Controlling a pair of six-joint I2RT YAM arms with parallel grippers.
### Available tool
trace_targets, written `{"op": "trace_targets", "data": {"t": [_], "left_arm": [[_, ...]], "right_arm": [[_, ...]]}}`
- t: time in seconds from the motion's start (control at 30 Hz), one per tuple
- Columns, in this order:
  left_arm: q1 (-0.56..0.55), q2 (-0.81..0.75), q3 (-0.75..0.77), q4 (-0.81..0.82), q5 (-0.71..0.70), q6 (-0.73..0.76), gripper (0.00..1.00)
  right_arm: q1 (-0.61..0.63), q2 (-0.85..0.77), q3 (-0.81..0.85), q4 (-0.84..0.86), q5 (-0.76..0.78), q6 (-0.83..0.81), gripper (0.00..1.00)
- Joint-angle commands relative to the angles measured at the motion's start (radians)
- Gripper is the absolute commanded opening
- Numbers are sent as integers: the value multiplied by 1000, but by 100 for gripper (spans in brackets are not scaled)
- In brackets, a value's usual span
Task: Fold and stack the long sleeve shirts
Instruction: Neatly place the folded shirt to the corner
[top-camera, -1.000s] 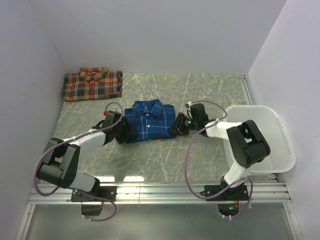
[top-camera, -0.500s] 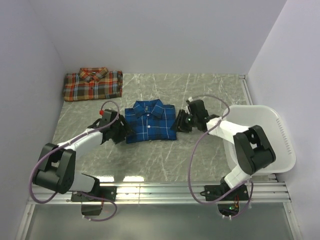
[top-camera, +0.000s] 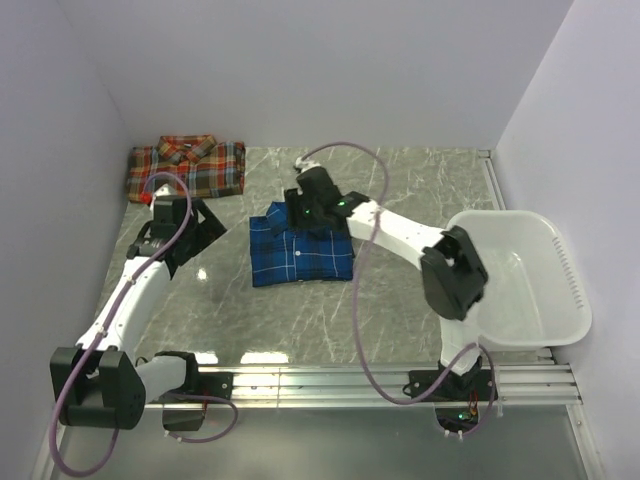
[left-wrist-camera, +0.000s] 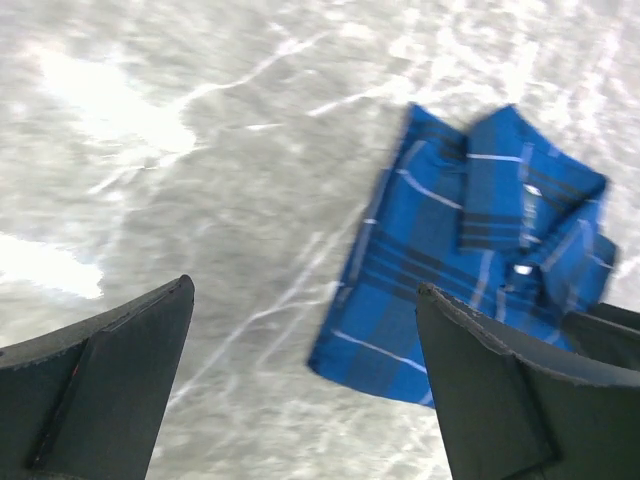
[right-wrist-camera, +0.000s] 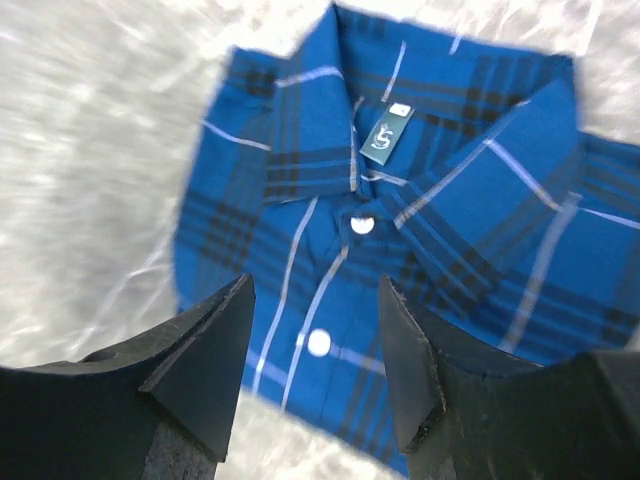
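While the folded royal blue plaid shirt (top-camera: 302, 252) lies flat near the middle of the grey marbled tabletop (top-camera: 400, 190), collar toward the back wall, the right tool (top-camera: 300, 212) hangs over that collar with its jaws apart and nothing between them; its wrist view shows the collar label and white buttons below the two dark fingers (right-wrist-camera: 200, 370); the left tool (top-camera: 192, 232) sits off to the shirt's left above bare tabletop, jaws spread wide and empty; the red-orange plaid shirt (top-camera: 187, 170) rests folded in the far left corner, well apart from the blue one; a white plastic basket (top-camera: 560, 300) stands at the right edge
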Motion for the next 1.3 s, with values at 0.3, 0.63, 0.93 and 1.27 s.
{"op": "trace_targets", "data": {"t": [0.3, 0.63, 0.93, 1.27], "left_arm": [[13, -22, 45, -80, -110, 79, 99], [13, 183, 221, -53, -103, 76, 99], [55, 633, 644, -20, -163, 88, 99], [93, 1044, 1019, 104, -214, 211, 96]], "right_arm": [[25, 196, 17, -219, 180, -88, 56], [-176, -8, -192, -240, 252, -198, 57], [-175, -295, -274, -150, 90, -125, 63], [-149, -479, -460, 10, -70, -73, 65]]}}
